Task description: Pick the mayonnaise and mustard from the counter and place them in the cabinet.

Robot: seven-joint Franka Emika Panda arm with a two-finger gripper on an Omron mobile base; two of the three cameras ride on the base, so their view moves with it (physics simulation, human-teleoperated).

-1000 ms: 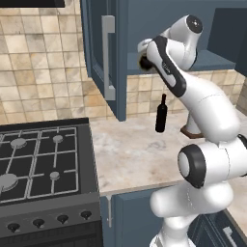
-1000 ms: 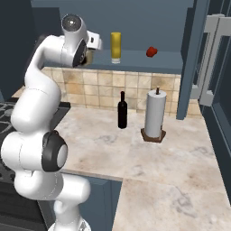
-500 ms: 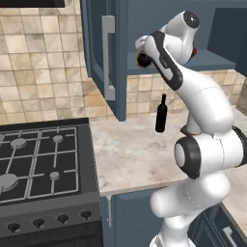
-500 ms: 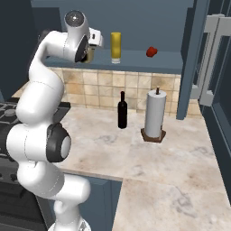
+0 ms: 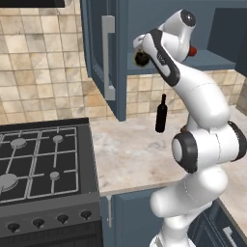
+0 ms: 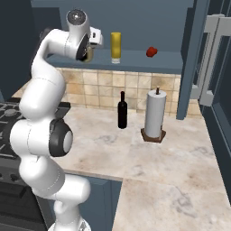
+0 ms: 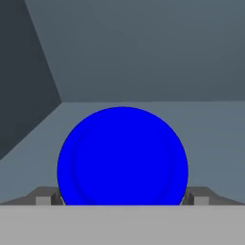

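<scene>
The mayonnaise (image 7: 122, 155) shows its blue lid close up in the hand view, held between my two fingertips at the blue shelf of the cabinet (image 6: 149, 61). My gripper (image 7: 122, 198) is closed on it, with a finger on each side of the lid. From the right base view the gripper (image 6: 89, 53) reaches the shelf's left end. The mustard (image 6: 116, 47), a yellow squeeze bottle, stands upright on the same shelf, just to the right. The beige counter (image 6: 158, 162) lies below.
A small red ball (image 6: 152, 52) rests on the shelf right of the mustard. A dark wine bottle (image 6: 122, 111) and a paper towel roll (image 6: 154, 115) stand on the counter. The cabinet doors (image 5: 103, 53) (image 6: 203, 58) hang open. A black gas stove (image 5: 43, 164) is at the left.
The arm's upper links have shifted slightly up and towards the cabinet. The hand stays at the left end of the shelf, and nothing else has moved.
</scene>
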